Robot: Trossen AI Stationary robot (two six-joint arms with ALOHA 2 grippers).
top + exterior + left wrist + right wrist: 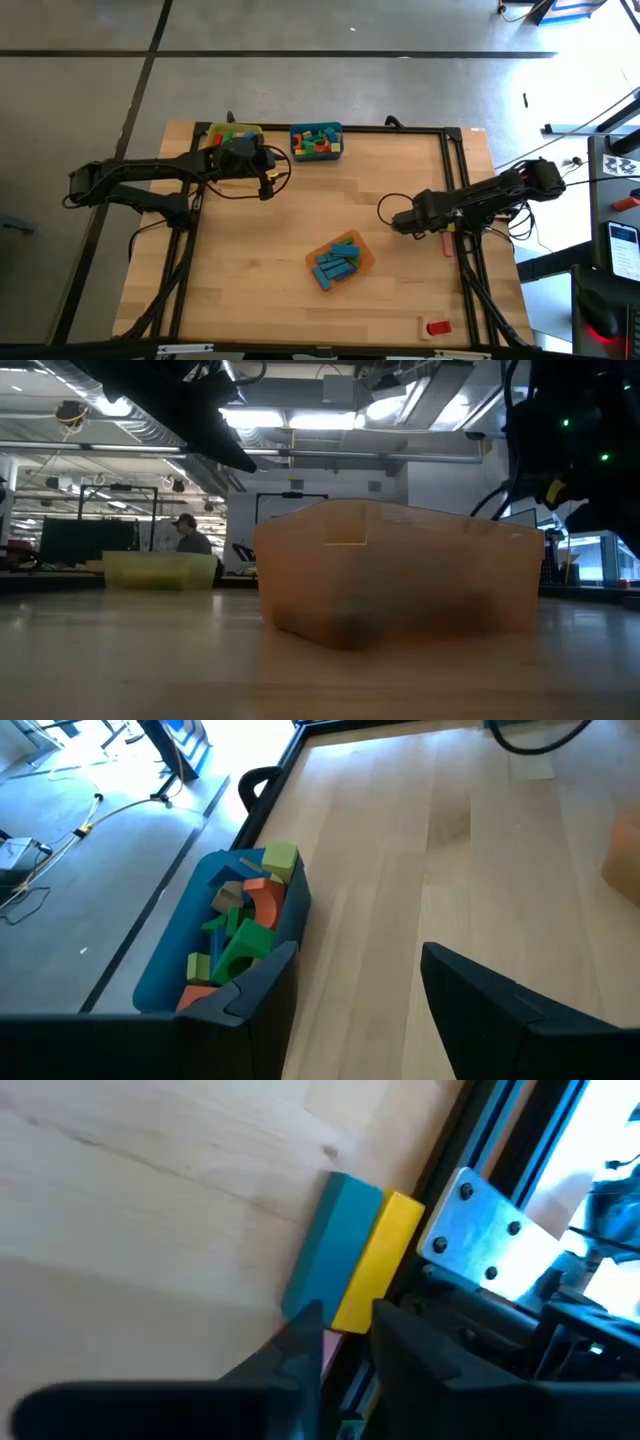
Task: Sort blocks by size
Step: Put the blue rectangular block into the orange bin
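Right wrist view: yellow block point(378, 1260) lies lengthwise along table's frame rail point(470, 1140)

A light wooden table point(300, 200) carries an orange bin point(341, 261) of blue blocks near its middle. Beyond that bin, at the far edge, stand a teal bin point(317, 142) and a yellow bin point(232, 134). To its right lie a teal block point(330, 1245), a yellow block point(378, 1260), and a red block point(437, 327).

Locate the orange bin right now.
High view: the orange bin sits slightly right of the table's centre, toward the near edge, holding blue blocks. The right end effector is its nearest neighbour.
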